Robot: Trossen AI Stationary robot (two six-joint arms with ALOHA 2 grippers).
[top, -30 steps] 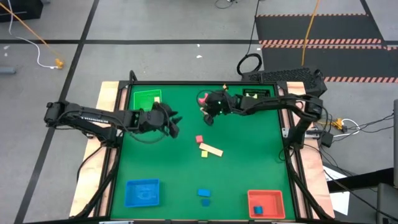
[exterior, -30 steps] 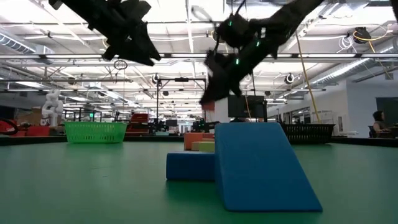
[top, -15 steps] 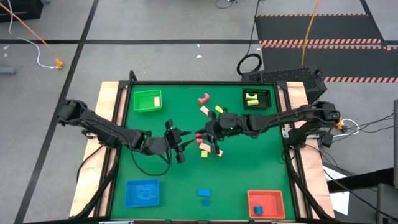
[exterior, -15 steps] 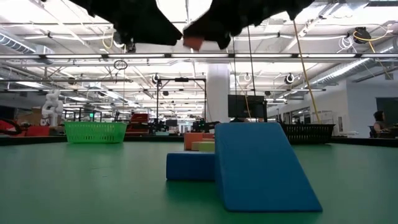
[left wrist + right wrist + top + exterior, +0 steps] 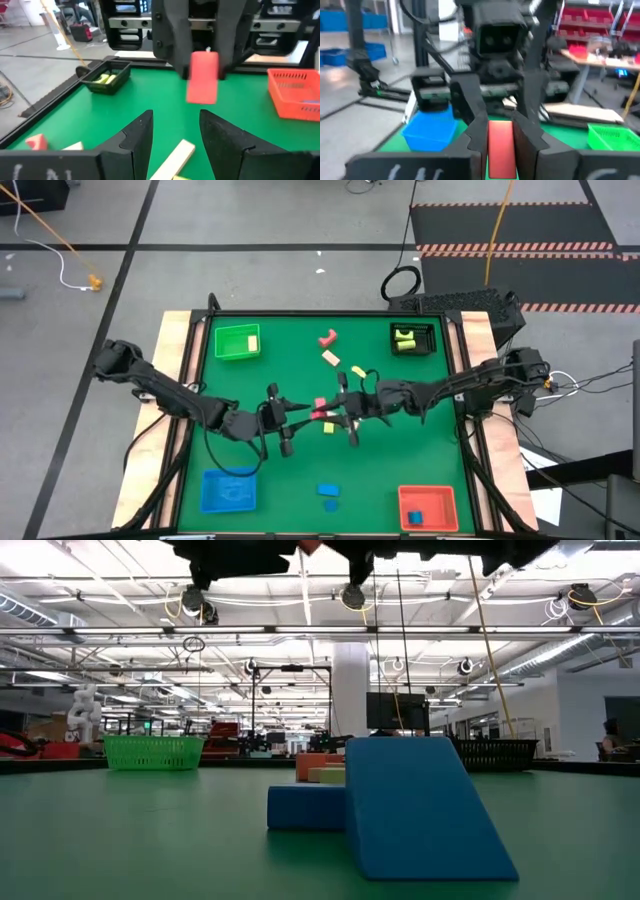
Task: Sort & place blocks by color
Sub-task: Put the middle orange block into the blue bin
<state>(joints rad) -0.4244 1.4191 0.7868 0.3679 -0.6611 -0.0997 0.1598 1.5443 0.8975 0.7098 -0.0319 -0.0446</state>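
My right gripper (image 5: 340, 413) is shut on a red block (image 5: 321, 414) above the middle of the table. The block also shows in the left wrist view (image 5: 202, 77). My left gripper (image 5: 297, 418) faces it from the table's left. It is open, with its fingertips just short of the block's free end and touching nothing. Below them a cream bar (image 5: 175, 157) lies flat on the green table. A pink block (image 5: 327, 338), a cream block (image 5: 331, 357) and a yellow block (image 5: 357, 371) lie farther back. Two blue blocks (image 5: 329, 497) lie near the front edge. My right gripper pinches the red block's two long sides (image 5: 500, 142) between its two fingers. The fingers come about level from the table's right and lie along the block. The block's free end (image 5: 202, 92) sticks out past the fingertips toward my left gripper. It is lifted clear of the table.
A green tray (image 5: 237, 340) stands at the far left. A black tray (image 5: 413, 338) with yellow blocks stands at the far right. A blue tray (image 5: 229, 490) stands at the near left and a red tray (image 5: 427, 507) at the near right. A blue wedge (image 5: 420, 805) stands close in the low view.
My right gripper has carried the red block from the far middle toward the table's centre, turning to point left. My left gripper has gone toward the near edge and the right, up to the block. The two now face each other.
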